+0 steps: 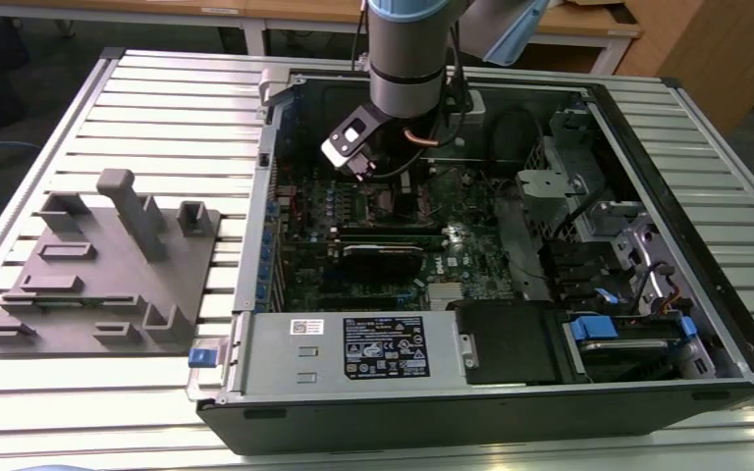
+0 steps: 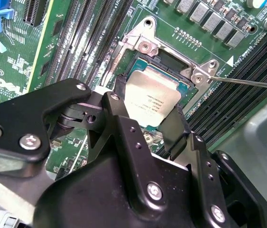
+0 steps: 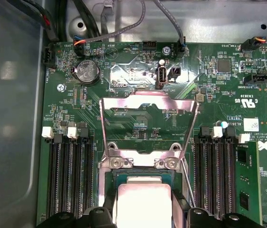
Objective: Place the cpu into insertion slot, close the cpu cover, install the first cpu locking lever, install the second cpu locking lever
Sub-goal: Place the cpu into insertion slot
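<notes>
In both wrist views the cpu (image 2: 153,100) (image 3: 142,199), a silver-grey square chip, lies level at the insertion slot (image 2: 167,60) (image 3: 107,180) on the green board. I cannot tell whether it is fully seated. My gripper (image 2: 145,109) (image 3: 144,210) is shut on the cpu, one black finger (image 2: 120,118) against each of two opposite edges. The cpu cover (image 3: 147,100) stands swung open behind the slot on its hinge. A thin locking lever (image 2: 252,83) (image 3: 186,183) sticks out beside the slot, unlatched. In the exterior view the gripper (image 1: 380,177) reaches down inside the computer case.
Long black memory slots (image 3: 69,175) (image 3: 216,175) flank the socket on both sides. Cables (image 3: 124,28) hang near the case wall. A grey labelled power-supply box (image 1: 350,348) fills the case's near end. A grey fixture plate (image 1: 102,265) lies on the exterior view's left.
</notes>
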`<action>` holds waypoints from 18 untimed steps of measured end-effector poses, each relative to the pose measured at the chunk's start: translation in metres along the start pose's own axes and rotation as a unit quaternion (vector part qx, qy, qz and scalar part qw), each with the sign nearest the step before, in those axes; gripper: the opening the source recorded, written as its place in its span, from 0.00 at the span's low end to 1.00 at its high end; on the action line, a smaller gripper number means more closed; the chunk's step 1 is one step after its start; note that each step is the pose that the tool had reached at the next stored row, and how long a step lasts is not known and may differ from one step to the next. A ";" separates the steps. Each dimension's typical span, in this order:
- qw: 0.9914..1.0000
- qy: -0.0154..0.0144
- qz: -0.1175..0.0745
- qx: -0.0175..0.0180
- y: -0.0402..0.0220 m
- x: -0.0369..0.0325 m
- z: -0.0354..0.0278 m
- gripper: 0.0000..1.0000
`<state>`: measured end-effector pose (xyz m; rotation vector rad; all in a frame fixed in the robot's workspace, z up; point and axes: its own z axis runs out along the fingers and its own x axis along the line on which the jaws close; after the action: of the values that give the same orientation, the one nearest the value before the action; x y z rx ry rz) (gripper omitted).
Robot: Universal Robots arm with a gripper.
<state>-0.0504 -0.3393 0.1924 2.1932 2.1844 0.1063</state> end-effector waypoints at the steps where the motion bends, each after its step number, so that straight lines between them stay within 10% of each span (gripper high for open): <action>1: 1.000 0.000 0.000 0.000 0.0000 0.0001 0.0004 0.54; 18: 1.000 0.000 0.000 -0.001 0.0000 0.0000 -0.0002 0.54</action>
<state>-0.0504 -0.3393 0.1925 2.1925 2.1839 0.1079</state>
